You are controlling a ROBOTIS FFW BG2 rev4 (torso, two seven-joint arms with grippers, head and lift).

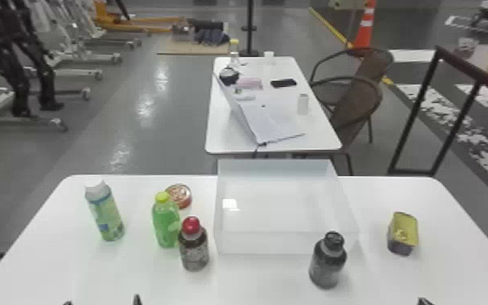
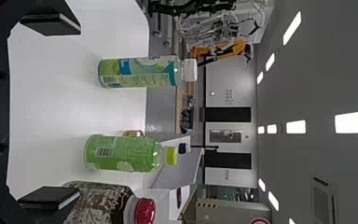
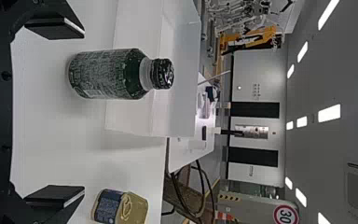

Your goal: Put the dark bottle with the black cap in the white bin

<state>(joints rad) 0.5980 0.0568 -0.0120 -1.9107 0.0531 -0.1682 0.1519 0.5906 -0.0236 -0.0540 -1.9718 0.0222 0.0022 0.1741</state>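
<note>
At the head view's bottom edge, the tips of my left gripper (image 1: 102,301) show at the left and a tip of my right gripper (image 1: 424,301) at the right. The dark bottle with the black cap (image 1: 327,260) stands upright on the table, just in front of the white bin (image 1: 283,243), near its right corner. In the right wrist view, my right gripper (image 3: 81,112) is open, with the dark bottle (image 3: 103,74) beyond its fingertips and the bin (image 3: 135,114) behind it. My left gripper (image 2: 77,111) is open and holds nothing in the left wrist view.
Left of the bin stand a red-capped bottle (image 1: 194,248), a green bottle (image 1: 166,223) and a white-capped bottle (image 1: 105,213), with a round tin (image 1: 180,195) behind. A yellow-topped can (image 1: 403,233) sits right of the bin. Another table (image 1: 273,145) is behind.
</note>
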